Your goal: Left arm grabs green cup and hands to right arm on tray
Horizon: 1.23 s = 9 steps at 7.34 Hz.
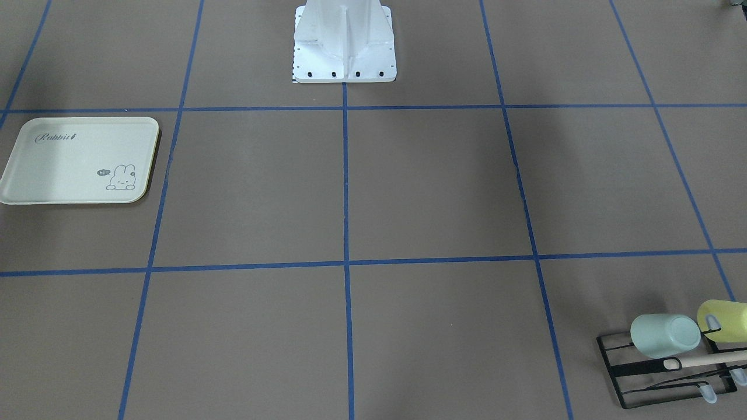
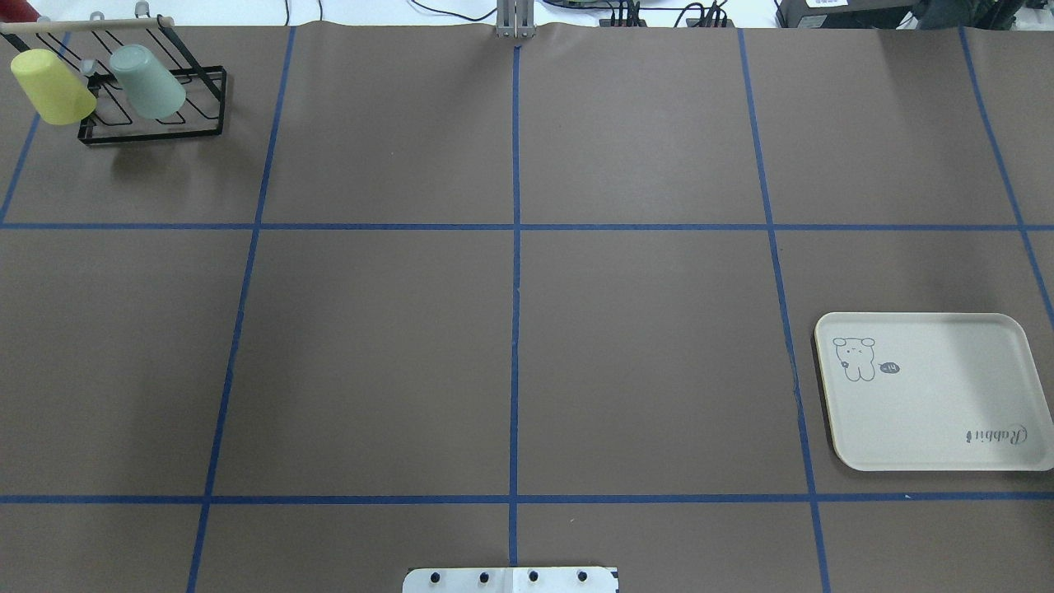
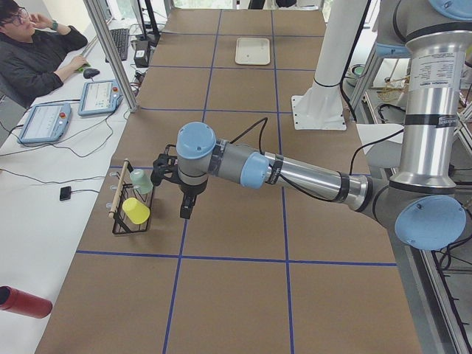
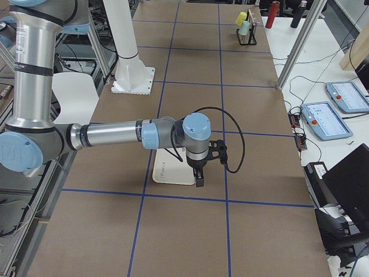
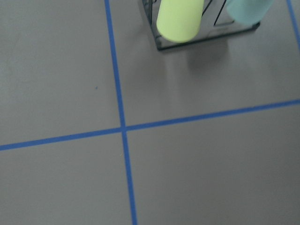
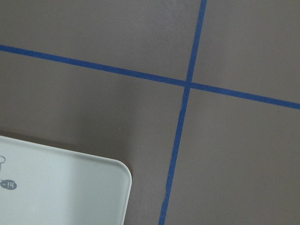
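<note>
The pale green cup [image 1: 665, 335] hangs tilted on a black wire rack [image 1: 627, 382] at the table's far left corner, also seen from overhead [image 2: 148, 81] and in the left wrist view [image 5: 246, 9]. My left gripper [image 3: 186, 208] hovers above the table just beside the rack, a little apart from the green cup [image 3: 140, 181]; I cannot tell whether it is open or shut. The cream tray [image 2: 947, 395] lies flat on the right side. My right gripper [image 4: 199, 179] hangs over the tray's [image 4: 167, 173] edge; its state cannot be told either.
A yellow cup [image 2: 53, 86] hangs on the same rack beside the green one, under a wooden bar [image 2: 82, 25]. A white post stands at the middle of the table's edge. A person sits at a side desk [image 3: 37, 51] with tablets. A red bottle [image 3: 22, 301] lies off the table.
</note>
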Available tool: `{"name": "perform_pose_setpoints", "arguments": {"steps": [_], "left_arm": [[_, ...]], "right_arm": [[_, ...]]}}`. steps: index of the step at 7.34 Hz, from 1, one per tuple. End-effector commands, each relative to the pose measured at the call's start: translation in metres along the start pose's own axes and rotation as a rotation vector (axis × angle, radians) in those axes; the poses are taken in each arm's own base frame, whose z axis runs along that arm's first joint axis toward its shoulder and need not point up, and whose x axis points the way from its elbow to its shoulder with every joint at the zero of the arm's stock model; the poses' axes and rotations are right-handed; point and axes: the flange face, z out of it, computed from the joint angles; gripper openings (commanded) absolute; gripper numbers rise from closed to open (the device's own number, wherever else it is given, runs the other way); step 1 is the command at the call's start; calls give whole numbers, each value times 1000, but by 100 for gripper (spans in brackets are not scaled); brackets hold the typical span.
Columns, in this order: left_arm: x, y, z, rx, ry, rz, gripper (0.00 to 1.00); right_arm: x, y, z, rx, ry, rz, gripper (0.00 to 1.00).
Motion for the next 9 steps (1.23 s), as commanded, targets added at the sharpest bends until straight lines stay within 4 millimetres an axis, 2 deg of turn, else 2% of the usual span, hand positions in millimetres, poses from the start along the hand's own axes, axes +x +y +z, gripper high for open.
{"name": "perform_pose_setpoints", "arguments": {"steps": [1,2,4,5,6,8,9], "left_arm": [[35,-46,14,4,18,66,100],[33,-67,20,-3,26,60,100],[36,-134,34,-16,16,43,100],[46,-167,37,-18,16,-20,100],[72,-184,55,-44,23,-48,100],[119,-218,90,-49,-89,-77,100],[134,-230,114,-85,-90,-79,100]], "right_arm": [[-3,-6,0,1,-1,-9,100],[-4,-7,0,1,-1,-12,100],[-5,-7,0,1,-1,-14,100],[-5,-8,1,0,-3,-15,100],[-5,-8,1,0,-3,-15,100],[-6,-8,2,-2,-3,-17,100],[-6,-8,2,-2,-3,-17,100]]}}
